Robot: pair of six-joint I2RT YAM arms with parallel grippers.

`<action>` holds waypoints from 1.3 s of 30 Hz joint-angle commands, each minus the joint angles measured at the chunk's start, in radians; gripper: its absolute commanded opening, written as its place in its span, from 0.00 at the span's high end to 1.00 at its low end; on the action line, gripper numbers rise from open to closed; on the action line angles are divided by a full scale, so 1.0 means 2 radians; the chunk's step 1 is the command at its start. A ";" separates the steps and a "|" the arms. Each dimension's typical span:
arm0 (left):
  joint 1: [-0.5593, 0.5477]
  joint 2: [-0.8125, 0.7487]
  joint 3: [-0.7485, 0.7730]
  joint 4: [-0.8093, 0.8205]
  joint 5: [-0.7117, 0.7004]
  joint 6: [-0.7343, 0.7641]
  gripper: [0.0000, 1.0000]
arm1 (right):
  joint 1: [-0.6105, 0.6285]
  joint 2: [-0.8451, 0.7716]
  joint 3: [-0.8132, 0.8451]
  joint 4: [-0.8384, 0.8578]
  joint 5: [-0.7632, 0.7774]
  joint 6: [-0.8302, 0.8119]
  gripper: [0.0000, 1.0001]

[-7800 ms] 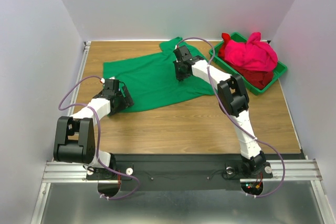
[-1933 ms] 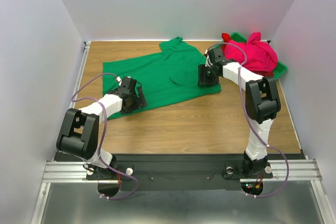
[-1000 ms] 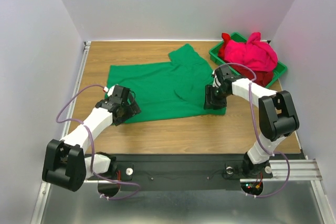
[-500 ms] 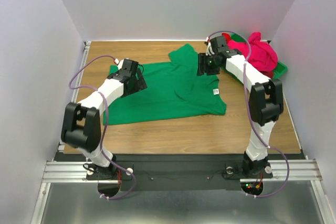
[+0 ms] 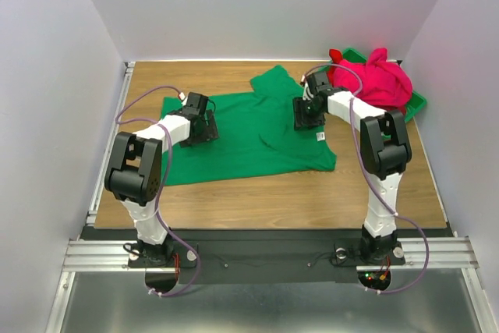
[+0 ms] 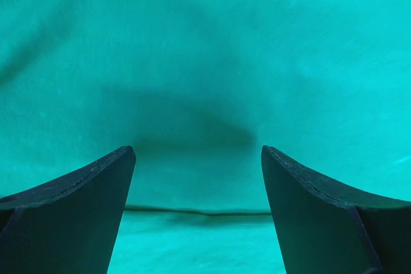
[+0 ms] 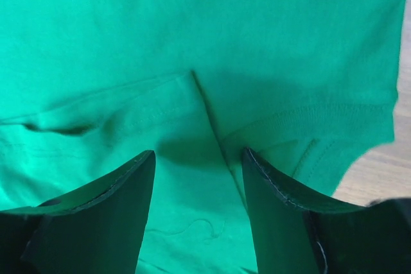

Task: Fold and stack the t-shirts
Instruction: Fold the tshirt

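A green t-shirt [image 5: 249, 134] lies spread flat on the wooden table [image 5: 257, 193], its white label [image 5: 319, 137] showing near the right edge. My left gripper [image 5: 204, 126] hovers open over the shirt's left part; the left wrist view shows only green cloth [image 6: 205, 62] and a fold line between the open fingers [image 6: 83, 203] of that gripper [image 6: 198, 152]. My right gripper [image 5: 306, 115] is open above the shirt's right side. In its wrist view this gripper [image 7: 198, 153] straddles a sleeve seam [image 7: 209, 113]. A pink t-shirt [image 5: 378, 82] is heaped in the bin, with a red one [image 5: 396, 111] under it.
A rigid green bin [image 5: 419, 102] stands at the back right corner and holds the pink and red shirts. Grey walls close in the table on three sides. Bare wood [image 7: 379, 171] shows past the shirt's edge in the right wrist view.
A second ago both grippers were at the shirt's near hem; they then moved to its far part and have since come slightly nearer. The shirt has stayed flat for the last half second.
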 commanded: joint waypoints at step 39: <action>-0.027 -0.257 -0.250 -0.049 0.036 -0.127 0.09 | 0.047 -0.232 -0.343 0.009 -0.005 0.080 0.38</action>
